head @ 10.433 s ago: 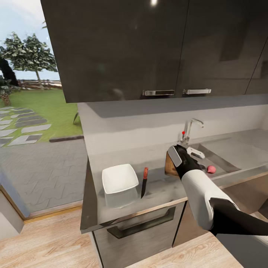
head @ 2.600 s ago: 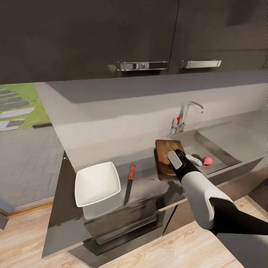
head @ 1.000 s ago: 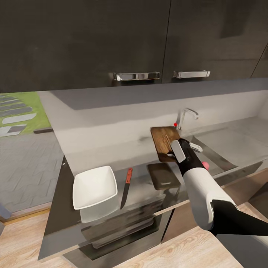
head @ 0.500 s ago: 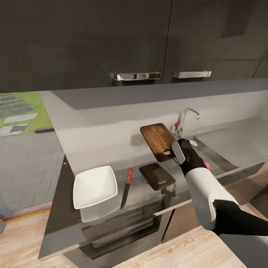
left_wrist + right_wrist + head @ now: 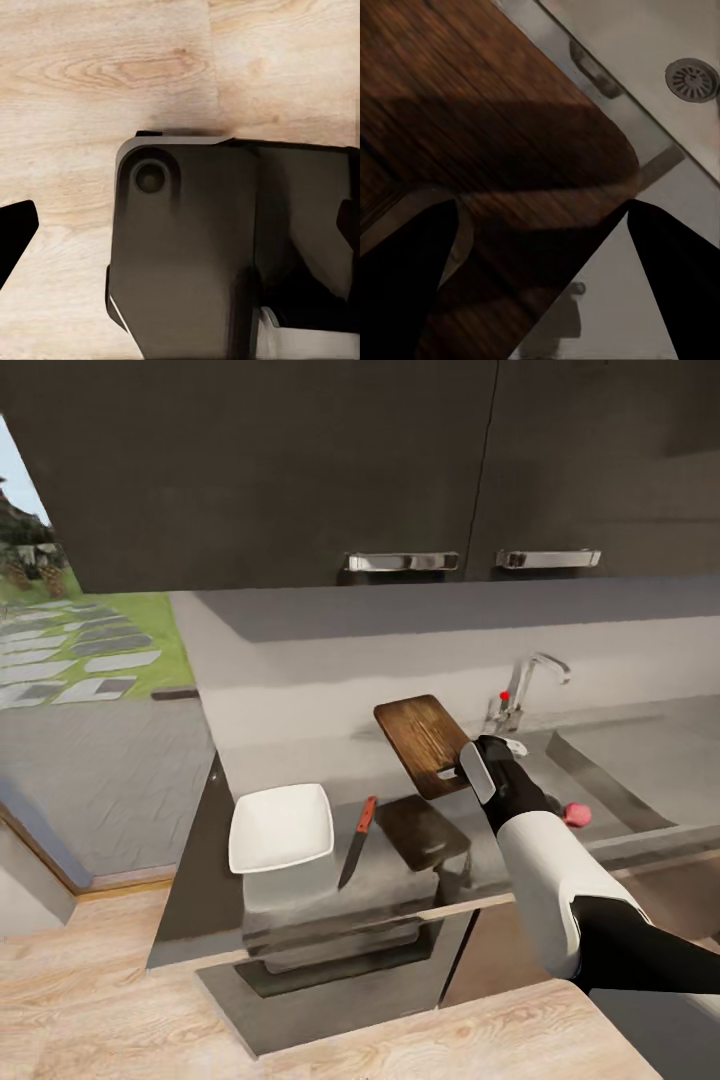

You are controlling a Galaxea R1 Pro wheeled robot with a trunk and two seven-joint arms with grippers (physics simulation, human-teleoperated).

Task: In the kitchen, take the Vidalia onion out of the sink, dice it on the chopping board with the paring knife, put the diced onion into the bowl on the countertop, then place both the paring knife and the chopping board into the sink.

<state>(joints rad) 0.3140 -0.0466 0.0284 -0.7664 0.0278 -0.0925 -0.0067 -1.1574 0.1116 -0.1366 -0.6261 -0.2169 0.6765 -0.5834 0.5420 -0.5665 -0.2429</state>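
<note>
My right gripper point(image 5: 462, 770) is shut on one end of the dark brown chopping board point(image 5: 424, 743) and holds it tilted in the air above the grey countertop point(image 5: 400, 880), left of the sink point(image 5: 610, 785). In the right wrist view the board point(image 5: 472, 112) lies between the black fingers point(image 5: 405, 292). The pinkish Vidalia onion point(image 5: 575, 815) lies in the sink basin. The paring knife point(image 5: 358, 842) with its red handle lies on the countertop beside the white bowl point(image 5: 282, 827). My left gripper point(image 5: 180, 225) hangs open over the wooden floor.
A chrome tap point(image 5: 530, 680) with a red knob stands behind the sink. Dark wall cabinets point(image 5: 400, 470) hang low over the counter. The board's shadow point(image 5: 422, 832) falls on the worktop right of the knife. The sink drain point(image 5: 691, 77) shows past the board.
The board has come up off the countertop beside the sink and travelled left in my right gripper. The head view has shifted too, so the counter sits further right in the picture.
</note>
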